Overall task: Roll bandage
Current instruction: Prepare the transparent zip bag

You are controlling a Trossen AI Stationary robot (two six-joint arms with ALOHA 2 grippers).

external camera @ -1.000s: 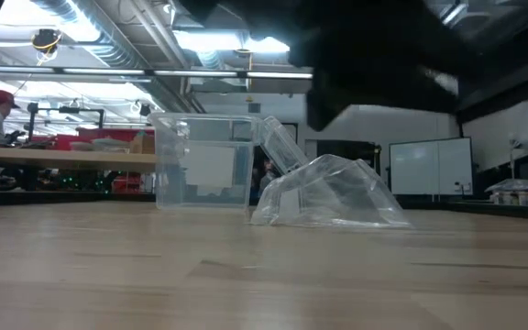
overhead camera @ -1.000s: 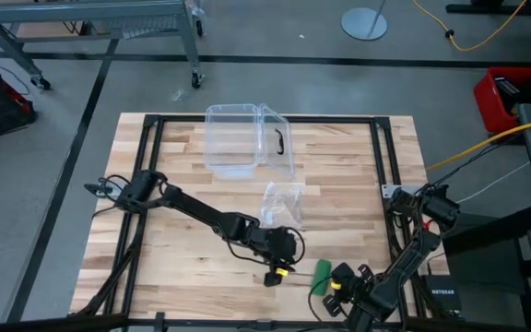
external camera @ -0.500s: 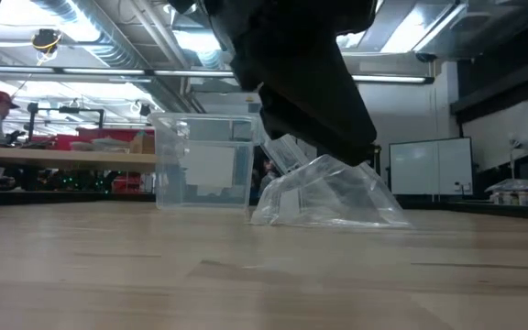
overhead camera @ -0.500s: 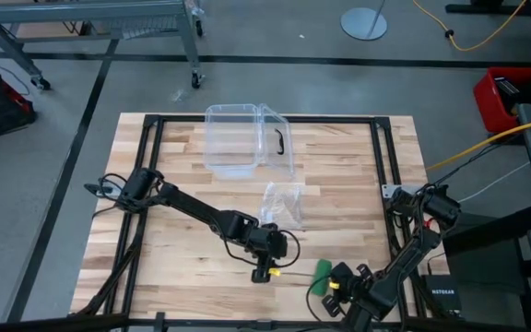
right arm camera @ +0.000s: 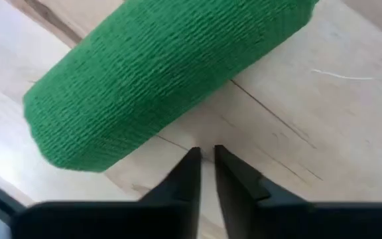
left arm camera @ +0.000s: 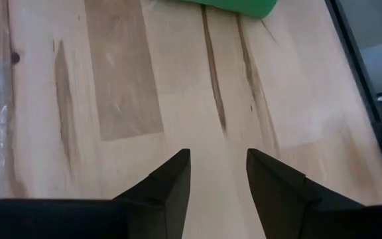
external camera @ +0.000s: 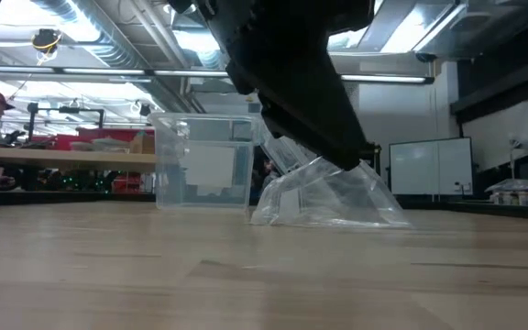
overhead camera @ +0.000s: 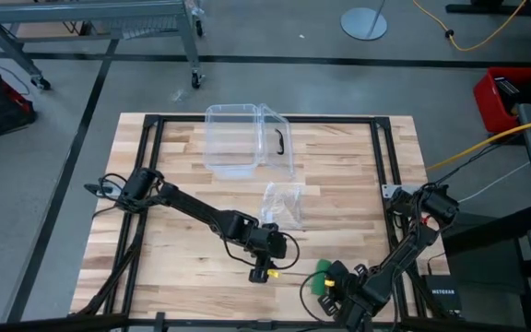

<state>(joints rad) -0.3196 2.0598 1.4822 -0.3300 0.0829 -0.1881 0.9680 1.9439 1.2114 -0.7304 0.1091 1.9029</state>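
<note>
The green bandage (overhead camera: pixel 322 269) lies as a stubby roll on its side near the table's near edge, right of the middle. It fills the right wrist view (right arm camera: pixel 164 73), and its edge shows in the left wrist view (left arm camera: pixel 237 5). My right gripper (overhead camera: pixel 330 280) is over the roll, and its fingers (right arm camera: pixel 206 158) are shut to a narrow slit at the roll's long side. My left gripper (overhead camera: pixel 265 273) is open and empty (left arm camera: pixel 217 162), low over bare wood to the left of the roll. My right gripper's shut fingertips (right arm camera: pixel 192 162) stand right at the roll's long side (right arm camera: pixel 178 126), low over the table. I cannot tell whether they touch it. The roll lies on the wood.
A crinkly clear plastic wrapper (overhead camera: pixel 282 203) lies at mid-table and shows in the low view (external camera: pixel 328 192). A clear plastic box (overhead camera: pixel 242 138) with a black handle stands at the far side. A black frame (overhead camera: pixel 381 184) runs around the table. The left arm (external camera: pixel 291 82) fills the low view's top.
My left gripper has drawn away from the bandage toward the table's left edge and stays open. My right gripper has come in toward the roll from the right and now partly covers it in the high view.
</note>
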